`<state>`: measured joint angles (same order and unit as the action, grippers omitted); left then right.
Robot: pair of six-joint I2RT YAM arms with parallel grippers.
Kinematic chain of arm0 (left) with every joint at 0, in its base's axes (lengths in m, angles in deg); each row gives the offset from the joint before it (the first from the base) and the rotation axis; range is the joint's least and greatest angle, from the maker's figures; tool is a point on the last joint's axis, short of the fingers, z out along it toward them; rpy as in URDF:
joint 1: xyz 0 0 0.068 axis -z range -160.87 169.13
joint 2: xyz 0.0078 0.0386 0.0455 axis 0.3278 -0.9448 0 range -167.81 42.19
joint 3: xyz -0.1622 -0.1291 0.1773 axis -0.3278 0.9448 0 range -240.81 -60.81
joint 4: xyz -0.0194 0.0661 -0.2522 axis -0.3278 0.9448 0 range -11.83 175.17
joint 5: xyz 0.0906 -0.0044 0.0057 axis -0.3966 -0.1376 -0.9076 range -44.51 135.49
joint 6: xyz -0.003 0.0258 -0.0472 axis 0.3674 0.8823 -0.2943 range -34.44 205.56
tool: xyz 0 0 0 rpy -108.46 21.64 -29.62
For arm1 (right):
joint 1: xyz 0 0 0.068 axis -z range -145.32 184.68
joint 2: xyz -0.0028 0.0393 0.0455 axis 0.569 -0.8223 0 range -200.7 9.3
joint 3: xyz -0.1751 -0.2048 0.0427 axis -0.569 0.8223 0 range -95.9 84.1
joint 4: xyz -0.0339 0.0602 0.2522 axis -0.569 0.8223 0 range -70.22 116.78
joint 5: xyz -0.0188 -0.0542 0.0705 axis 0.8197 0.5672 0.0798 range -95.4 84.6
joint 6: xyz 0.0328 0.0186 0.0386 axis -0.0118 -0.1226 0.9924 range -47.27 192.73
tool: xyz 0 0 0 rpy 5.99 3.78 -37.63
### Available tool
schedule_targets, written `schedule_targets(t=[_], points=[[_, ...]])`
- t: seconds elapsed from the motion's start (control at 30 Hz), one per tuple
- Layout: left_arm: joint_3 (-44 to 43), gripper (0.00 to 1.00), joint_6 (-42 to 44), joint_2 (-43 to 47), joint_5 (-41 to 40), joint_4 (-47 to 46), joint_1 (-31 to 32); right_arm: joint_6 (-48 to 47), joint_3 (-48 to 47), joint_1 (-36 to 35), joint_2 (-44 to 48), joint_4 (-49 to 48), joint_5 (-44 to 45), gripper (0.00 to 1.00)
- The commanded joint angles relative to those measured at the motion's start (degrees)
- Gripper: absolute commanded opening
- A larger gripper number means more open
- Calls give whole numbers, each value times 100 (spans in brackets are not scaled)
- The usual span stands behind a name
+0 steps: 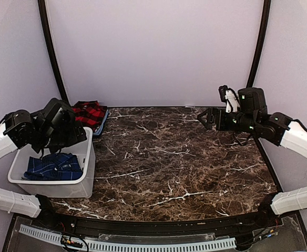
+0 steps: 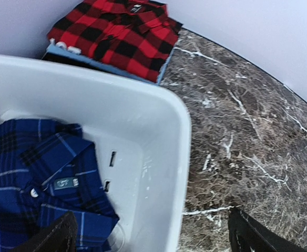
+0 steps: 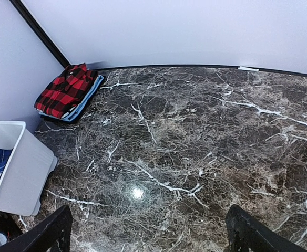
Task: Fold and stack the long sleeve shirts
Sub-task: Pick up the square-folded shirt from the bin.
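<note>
A dark blue plaid shirt (image 1: 53,166) with thin white lines and white buttons lies crumpled in a white bin (image 1: 85,173); it shows in the left wrist view (image 2: 32,184). A folded red-and-black plaid shirt (image 1: 89,114) lies on a light blue cloth at the table's back left, also in the left wrist view (image 2: 116,34) and right wrist view (image 3: 64,90). My left gripper (image 2: 151,239) is open and empty, hovering over the bin's right rim (image 2: 174,157). My right gripper (image 3: 148,236) is open and empty, held high over the table's right side.
The dark marble table (image 1: 174,157) spreads between the arms. The white bin stands at its front left edge (image 3: 17,168). Pale walls and black poles (image 1: 51,50) close in the back and sides.
</note>
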<state>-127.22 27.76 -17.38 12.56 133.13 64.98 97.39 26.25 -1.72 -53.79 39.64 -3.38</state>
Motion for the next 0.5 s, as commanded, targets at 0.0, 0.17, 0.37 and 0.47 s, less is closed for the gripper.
schedule_targets(t=[0.0,0.17,0.37,0.47], points=[[382,99,-1395,557,-366,1512,-63,-144,26,-33,135,-329,-347,99],[614,99,-2218,1318,-278,2397,-107,-133,118,-34,143,-460,-641,99],[1207,99,-2624,2375,20,2429,-316,-22,331,-33,174,-719,-908,99],[1467,99,-2753,2615,21,2432,-402,27,387,-38,196,-810,-1051,99]])
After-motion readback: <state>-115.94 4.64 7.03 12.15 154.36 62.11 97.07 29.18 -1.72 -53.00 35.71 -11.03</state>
